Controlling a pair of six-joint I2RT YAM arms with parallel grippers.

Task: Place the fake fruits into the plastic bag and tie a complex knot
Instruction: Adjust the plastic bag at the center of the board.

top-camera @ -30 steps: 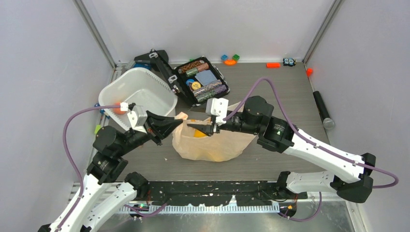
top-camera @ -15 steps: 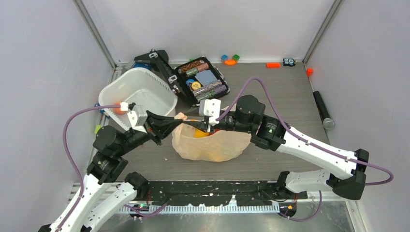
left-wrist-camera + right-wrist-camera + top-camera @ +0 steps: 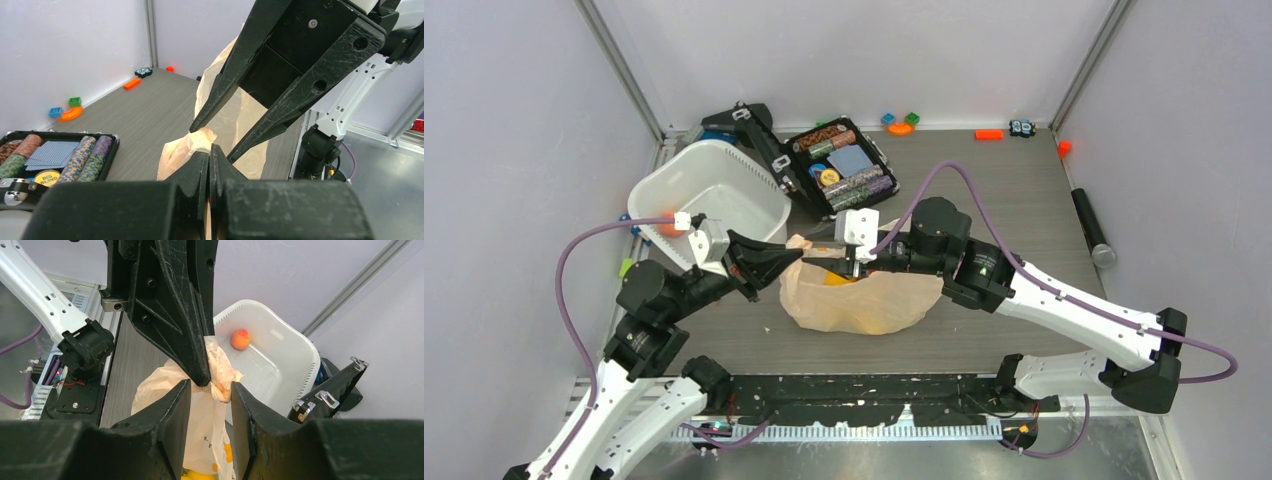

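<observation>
Grey tabletop: plastic bag mid-frame, yellow fake fruits inside; orange fruit sits in white tub, upper left. Bag's bunched rim pinched by left hand, pressed together. Straddling same bunch: right hand, spread. Best: close right hand just beside left tips, on plastic only, then pull apart gently.

My peach bag sits crumpled, top pinched in my left pincer. Yellow fruit lies inside; a small orange fruit lies in the tub.

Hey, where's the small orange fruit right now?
The small orange fruit lies inside the white tub, on the table's left side, just beyond the plastic bag in the right wrist view.
</observation>
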